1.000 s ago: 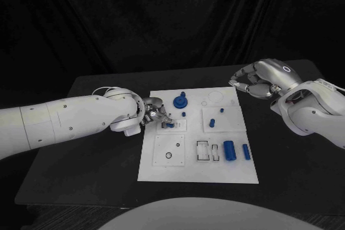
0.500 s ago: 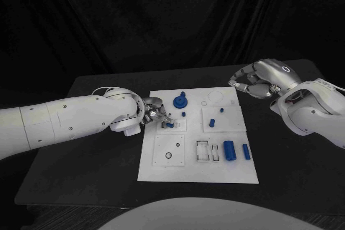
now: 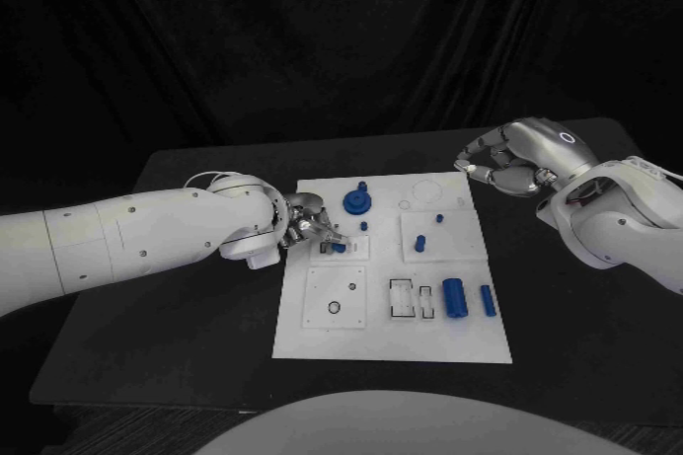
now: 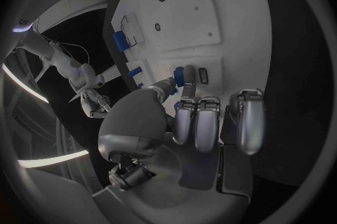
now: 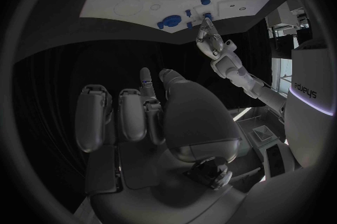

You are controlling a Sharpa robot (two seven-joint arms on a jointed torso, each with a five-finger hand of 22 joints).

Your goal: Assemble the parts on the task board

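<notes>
The white task board lies in the middle of the black table. My left hand is at the board's left edge and pinches a small blue part over a small square plate there. In the left wrist view the thumb and a finger of that hand hold the blue part against the board. My right hand hovers off the board's far right corner. Its fingers are curled in with nothing in them, as the right wrist view also shows.
On the board stand a round blue piece, a small peg, a thick blue cylinder and a thinner one. Bare black table lies to both sides of the board.
</notes>
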